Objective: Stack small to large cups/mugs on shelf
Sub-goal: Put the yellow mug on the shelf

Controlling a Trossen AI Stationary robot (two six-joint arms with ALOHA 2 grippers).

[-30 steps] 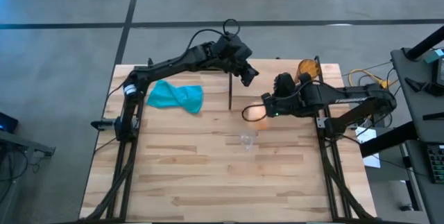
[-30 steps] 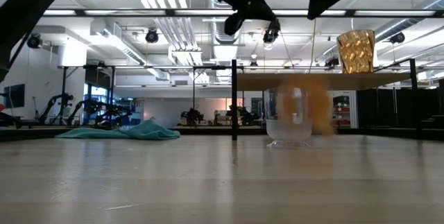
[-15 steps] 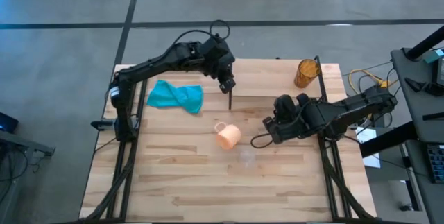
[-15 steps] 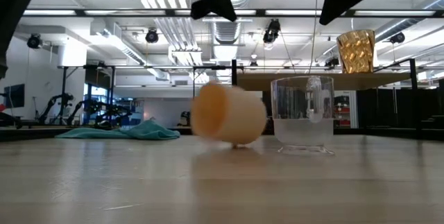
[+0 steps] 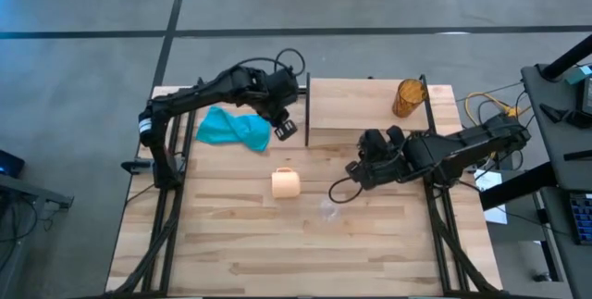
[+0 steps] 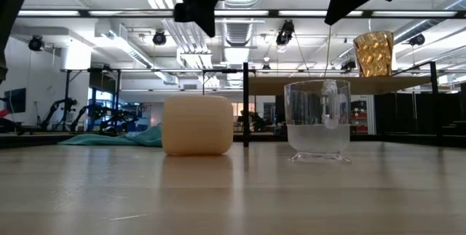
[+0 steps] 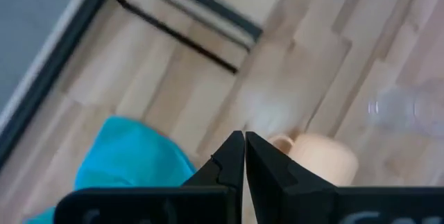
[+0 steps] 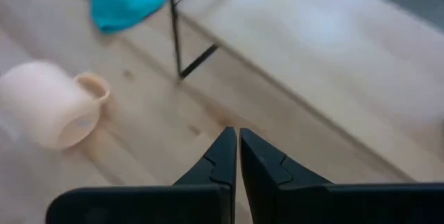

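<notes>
The orange mug (image 5: 286, 182) lies on its side on the tabletop, handle toward the far edge; it also shows in the low view (image 6: 196, 124) and the right wrist view (image 8: 45, 109). The clear glass cup (image 5: 330, 208) stands upright to its right (image 6: 318, 121). The brown cup (image 5: 407, 97) stands on the shelf (image 5: 365, 105) near its right end. My left gripper (image 5: 287, 129) hovers shut beside the shelf's left end, above the table (image 7: 244, 141). My right gripper (image 5: 350, 177) hovers shut in front of the shelf, right of the mug (image 8: 232, 137).
A teal cloth (image 5: 236, 128) lies crumpled on the table left of the shelf, under my left arm. The shelf's black posts (image 5: 308, 114) stand at both its ends. Bare plank tabletop (image 5: 277, 253) stretches toward the near edge.
The orange mug was at my right gripper by the shelf's front edge; it has come down onto the table and rolled left, and now lies still on its side. My right gripper drew back toward the near edge. My left gripper moved from over the shelf's left end toward the left and near.
</notes>
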